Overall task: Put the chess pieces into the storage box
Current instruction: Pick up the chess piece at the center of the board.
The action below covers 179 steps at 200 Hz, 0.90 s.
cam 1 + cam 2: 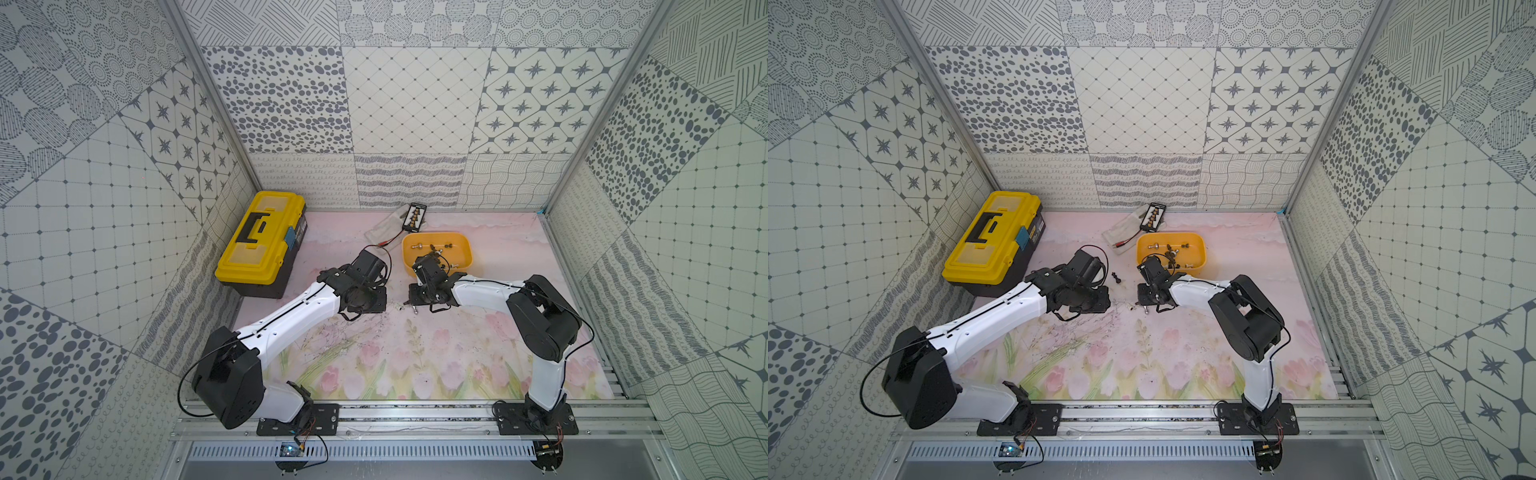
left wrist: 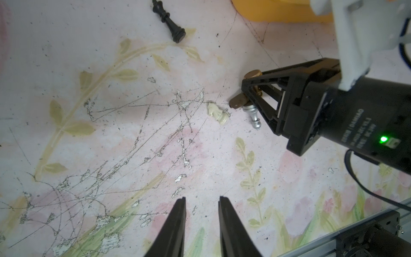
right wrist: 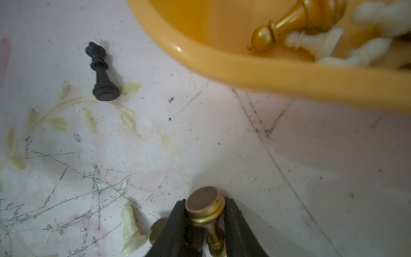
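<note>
My right gripper (image 3: 204, 205) is closing on a gold chess piece (image 3: 203, 200), base outward, just above the mat; the left wrist view shows the same. Beside it on the mat lie a white knight (image 2: 216, 112) (image 3: 130, 229), a silver piece (image 2: 252, 115) and a brown-based piece (image 2: 236, 102). A black piece (image 2: 169, 21) (image 3: 101, 73) (image 1: 1116, 277) lies farther off. The yellow-orange storage box (image 1: 469, 257) (image 3: 244, 71) holds several pieces, among them a gold one (image 3: 289, 24) and white ones (image 3: 311, 42). My left gripper (image 2: 202, 198) is open and empty, short of the knight.
A large yellow toolbox (image 1: 262, 241) stands at the back left. A small black case with gold pieces (image 1: 415, 216) lies on a clear bag (image 1: 384, 226) behind the storage box. The two wrists sit close together mid-mat.
</note>
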### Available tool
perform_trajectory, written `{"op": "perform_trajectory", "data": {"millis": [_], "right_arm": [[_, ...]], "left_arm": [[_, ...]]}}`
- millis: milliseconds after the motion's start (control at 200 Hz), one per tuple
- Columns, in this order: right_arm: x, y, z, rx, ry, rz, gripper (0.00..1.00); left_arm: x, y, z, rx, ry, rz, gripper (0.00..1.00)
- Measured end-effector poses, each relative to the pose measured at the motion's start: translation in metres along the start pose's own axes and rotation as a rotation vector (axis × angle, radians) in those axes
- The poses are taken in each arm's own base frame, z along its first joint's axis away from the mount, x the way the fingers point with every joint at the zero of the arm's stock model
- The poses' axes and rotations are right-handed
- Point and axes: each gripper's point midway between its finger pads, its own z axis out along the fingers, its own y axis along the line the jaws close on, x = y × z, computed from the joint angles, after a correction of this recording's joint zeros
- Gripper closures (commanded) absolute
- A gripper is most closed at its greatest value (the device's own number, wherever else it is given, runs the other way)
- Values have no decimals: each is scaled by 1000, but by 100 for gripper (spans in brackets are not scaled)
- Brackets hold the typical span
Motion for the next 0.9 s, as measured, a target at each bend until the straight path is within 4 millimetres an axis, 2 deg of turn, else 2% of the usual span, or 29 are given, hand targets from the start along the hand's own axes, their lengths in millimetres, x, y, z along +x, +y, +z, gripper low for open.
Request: {"op": "perform_trajectory", "data": {"millis": [85, 225, 315, 445, 710, 895], "right_arm": [[0, -2, 0, 12, -4, 6, 69], [-2, -3, 0, 19, -11, 17, 86], [-2, -2, 1, 5, -16, 27, 92], [1, 3, 0, -54, -42, 52, 90], [11, 0, -11, -144, -124, 109, 88], [2, 4, -26, -174, -186, 105, 88]], "left_arm": [[2, 0, 1, 2, 7, -3, 69], [4, 1, 3, 3, 15, -4, 69], [5, 1, 6, 1, 22, -4, 69], [7, 2, 12, -4, 38, -7, 69], [7, -1, 21, 6, 54, -13, 69], [6, -3, 27, 12, 59, -18, 69]]}}
